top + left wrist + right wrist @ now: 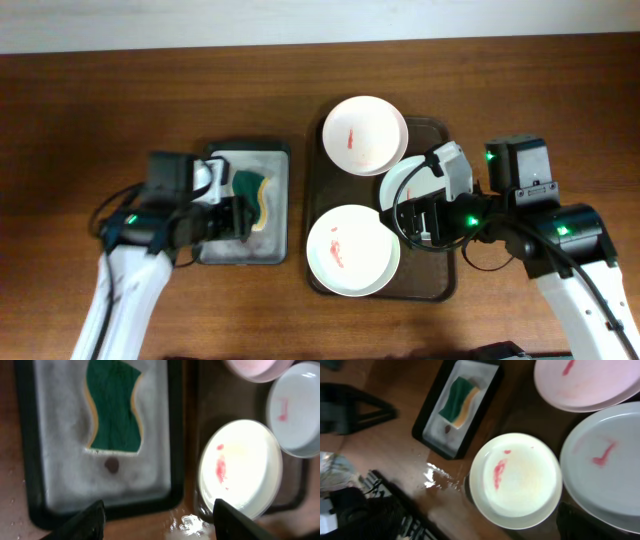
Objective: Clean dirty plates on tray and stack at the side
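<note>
The left pincer (162, 521) hangs partly open and empty over the near end of the grey tray (65, 480), which sits on the tabletop (150, 90) just left of the tray (432, 135). The sponge (112, 407) lies straight ahead of it, green side up. Its long axis runs away from the pincer along the grey tray's length, so the jaws already stand across its narrow width. A short reach forward and down looks enough to close on it.

The right pincer (415, 210) is spread wide and holds nothing. It hovers over the tray's right side and partly covers the right plate (393, 183).

All 3 plates are inside the tray, and none is stacked beside it yet:
- The far plate (365, 135) is at the tray's far end.
- The near plate (352, 250) is at the tray's near left.
- The right plate is crowded against both, with rims touching or overlapping. I cannot tell which rim lies on top.

Each plate shows a red smear.

The right arm is clearly the nearer one to the plates, with the right plate almost directly below it. The left arm is the nearer one to the sponge. My judgement is that the left takes the sponge and the right lifts or steadies a plate.
</note>
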`<state>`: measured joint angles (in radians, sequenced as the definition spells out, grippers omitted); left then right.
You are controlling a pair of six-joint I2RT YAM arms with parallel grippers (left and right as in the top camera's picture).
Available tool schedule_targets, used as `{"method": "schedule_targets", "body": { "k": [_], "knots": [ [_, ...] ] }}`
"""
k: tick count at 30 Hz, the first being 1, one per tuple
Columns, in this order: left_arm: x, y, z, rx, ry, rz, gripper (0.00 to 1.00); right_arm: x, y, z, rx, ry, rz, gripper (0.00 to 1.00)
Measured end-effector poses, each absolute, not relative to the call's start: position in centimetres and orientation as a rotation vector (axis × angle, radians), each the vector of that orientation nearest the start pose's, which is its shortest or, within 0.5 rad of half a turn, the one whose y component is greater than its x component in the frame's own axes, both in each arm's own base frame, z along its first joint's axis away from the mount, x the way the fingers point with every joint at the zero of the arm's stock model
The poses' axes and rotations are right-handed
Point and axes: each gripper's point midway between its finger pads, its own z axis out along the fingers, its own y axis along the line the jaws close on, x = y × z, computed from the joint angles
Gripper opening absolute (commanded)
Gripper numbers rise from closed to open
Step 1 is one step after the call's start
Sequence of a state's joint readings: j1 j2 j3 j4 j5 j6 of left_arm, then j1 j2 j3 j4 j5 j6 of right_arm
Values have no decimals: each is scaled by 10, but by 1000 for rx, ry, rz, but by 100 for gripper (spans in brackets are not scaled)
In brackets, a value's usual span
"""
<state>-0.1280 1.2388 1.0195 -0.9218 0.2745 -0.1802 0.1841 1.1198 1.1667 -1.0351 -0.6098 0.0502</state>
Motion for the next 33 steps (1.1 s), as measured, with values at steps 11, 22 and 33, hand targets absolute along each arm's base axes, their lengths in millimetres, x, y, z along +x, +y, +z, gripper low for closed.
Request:
{"method": "schedule_targets", "body": {
  "k": [11,22,33],
  "knots": [
    [353,-92,14,-102,2846,-74,0,231,150,240,-400,2525,942,99],
    [358,-90,72,-114,2826,-69,63,228,149,238,-389,2544,946,99],
    [368,-93,16,-86,2847,-66,0,224,148,236,-382,2564,944,99]
  ]
}}
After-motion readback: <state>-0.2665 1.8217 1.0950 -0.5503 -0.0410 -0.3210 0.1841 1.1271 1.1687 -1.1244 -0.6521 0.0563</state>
